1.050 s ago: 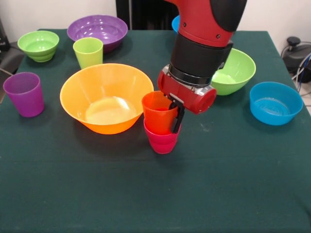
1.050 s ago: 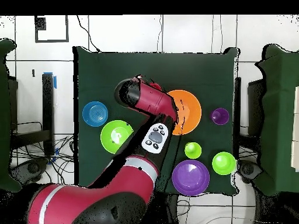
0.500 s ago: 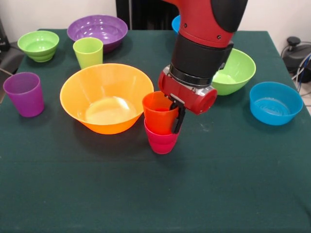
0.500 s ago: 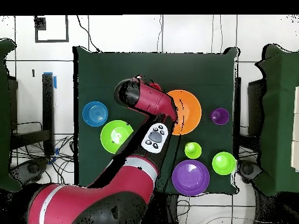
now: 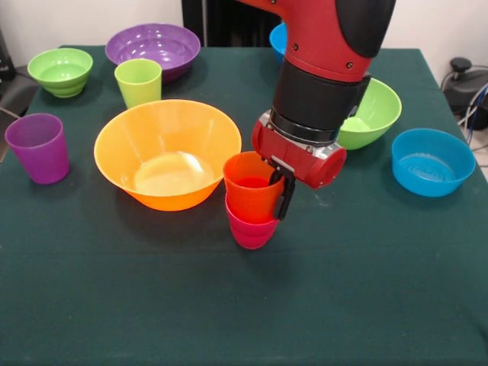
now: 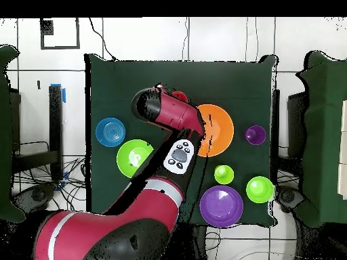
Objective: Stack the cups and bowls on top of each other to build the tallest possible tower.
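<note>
Tool [image 5: 283,194] at centre frame grips, we judge, the orange cup's [image 5: 250,185] rim, one black finger [image 5: 287,197] outside. That cup nests in the red-pink cup [image 5: 250,229] beside the large orange-yellow bowl [image 5: 167,152]. Withdrawing while clenched could drag both cups over.

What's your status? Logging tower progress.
End effector shut on orange cup. Orange cup nested in red-pink cup. Large orange bowl close beside stack.

Dark green cloth-covered table [image 5: 152,305], pale wall [image 5: 76,19] behind, white tiled floor [image 6: 223,37], trailing cables [image 6: 34,183]
</note>
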{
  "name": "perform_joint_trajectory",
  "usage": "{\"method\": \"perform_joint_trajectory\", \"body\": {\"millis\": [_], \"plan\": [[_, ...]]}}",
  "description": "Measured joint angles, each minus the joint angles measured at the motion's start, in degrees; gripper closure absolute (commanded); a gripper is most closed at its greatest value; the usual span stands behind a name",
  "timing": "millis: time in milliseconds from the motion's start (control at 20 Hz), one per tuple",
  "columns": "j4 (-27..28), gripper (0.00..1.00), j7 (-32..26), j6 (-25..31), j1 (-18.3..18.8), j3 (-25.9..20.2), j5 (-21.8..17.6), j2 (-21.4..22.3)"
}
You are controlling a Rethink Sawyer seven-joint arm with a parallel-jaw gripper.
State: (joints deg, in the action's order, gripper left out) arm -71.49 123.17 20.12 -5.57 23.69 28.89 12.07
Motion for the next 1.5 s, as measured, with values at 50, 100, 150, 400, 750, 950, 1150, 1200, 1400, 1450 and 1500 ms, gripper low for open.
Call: {"method": "perform_joint_trajectory", "body": {"millis": [50,100,150,400,750,950,1150,1200,1400,1450,1500], "plan": [[0.3,1.00,0.0,-0.1,0.0,0.0,0.0,-0.1],[0.9,1.00,0.0,-0.1,0.0,0.0,0.0,-0.4],[1.1,1.00,0.0,-0.1,0.0,0.0,0.0,-0.5],[2.2,1.00,0.0,-0.1,0.0,0.0,0.0,-1.0],[3.1,1.00,0.0,-0.1,0.0,0.1,0.0,-1.4],[3.3,1.00,0.0,-0.1,0.0,0.2,0.0,-1.5],[3.5,1.00,0.0,-0.1,-0.1,0.5,0.0,-1.7],[3.5,1.00,0.0,-0.1,-0.1,0.6,0.0,-1.7],[3.5,1.00,0.0,-0.1,-0.3,0.9,0.0,-1.9],[3.6,1.00,0.0,-0.1,-0.5,1.2,0.0,-2.0],[3.7,1.00,0.0,-0.1,-0.6,1.3,0.0,-2.1]]}}
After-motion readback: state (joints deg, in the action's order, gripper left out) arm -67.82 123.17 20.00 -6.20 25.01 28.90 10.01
